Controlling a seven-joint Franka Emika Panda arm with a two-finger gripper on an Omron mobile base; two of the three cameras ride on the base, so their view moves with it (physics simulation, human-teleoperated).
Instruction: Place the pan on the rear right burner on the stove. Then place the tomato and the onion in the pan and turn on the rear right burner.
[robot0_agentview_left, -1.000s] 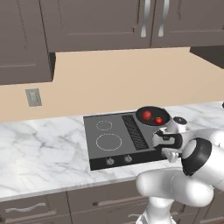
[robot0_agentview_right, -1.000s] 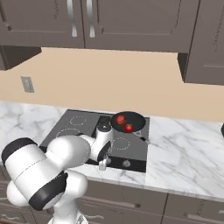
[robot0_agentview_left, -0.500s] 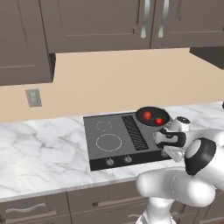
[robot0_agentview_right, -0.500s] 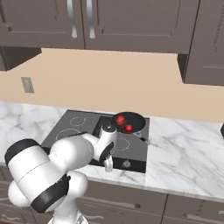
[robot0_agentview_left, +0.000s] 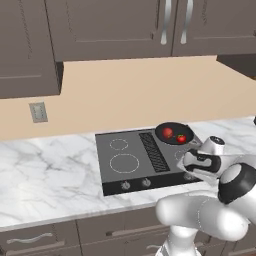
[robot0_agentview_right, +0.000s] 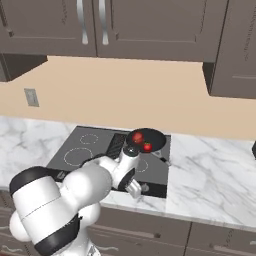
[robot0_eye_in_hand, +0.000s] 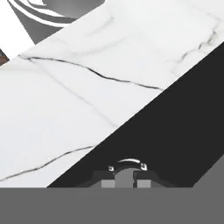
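My gripper (robot0_eye_in_hand: 124, 178) sits low at the stove's front right, w/ its two dark finger tips held apart. They press at a small round knob (robot0_eye_in_hand: 127, 165) w/ a light rim, just ahead of the tips; I can't tell if they actually pinch it. In the hand view, beyond the tips, runs the black front edge of the stove (robot0_eye_in_hand: 175, 113), then white marble counter (robot0_eye_in_hand: 87, 87) w/ thin dark veins.

From the right base view, my gripper (robot0_agentview_right: 134, 189) hangs at the stove's (robot0_agentview_right: 90, 147) front edge, near another small knob (robot0_agentview_right: 145, 187) just beside it.

Back from my gripper, away from me, sits the pan (robot0_agentview_left: 173, 133): round, black, shallow, resting on the rear right burner (robot0_agentview_right: 157, 145), which it mostly covers. Its short handle (robot0_agentview_right: 163, 154) points out to the right and toward the front. Inside the pan are two small red balls, close together. The tomato (robot0_agentview_left: 181, 138) is the brighter one w/ a green top, nearer to my gripper. The onion (robot0_agentview_left: 168, 132) is duller red, just beyond it & to the left.

Left of my gripper, across the black centre vent grille (robot0_agentview_left: 153, 151), are two more white dashed rings.

Marble counter (robot0_agentview_left: 45, 175) extends to both sides. Dark cabinets (robot0_agentview_left: 110, 27) hang above a beige wall.
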